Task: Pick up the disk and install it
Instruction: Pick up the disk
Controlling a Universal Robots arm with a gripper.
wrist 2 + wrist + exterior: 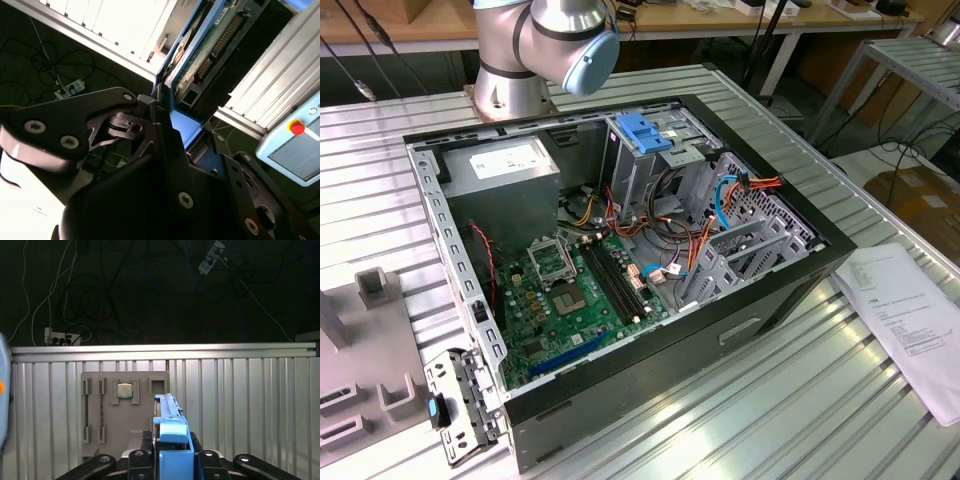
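Observation:
The disk point(170, 432) stands edge-on between my gripper's point(172, 460) black fingers in the first wrist view, its blue side rail toward the camera. In the second wrist view the disk point(202, 52) shows its green circuit-board underside and blue rail, rising out of the gripper point(175, 125), which is shut on its lower end. It is held in the air above a slatted metal table point(240, 405). In the exterior view the arm's base and a joint point(545, 45) stand behind the open computer case point(620, 250).
Inside the case sit a metal drive cage with a blue latch point(642, 130), a grey power-supply box point(505, 170), a motherboard and cables. A paper sheet point(910, 320) lies at the exterior view's right. A grey fixture plate point(115, 410) lies below the gripper. A pendant with a red button point(297, 127) is nearby.

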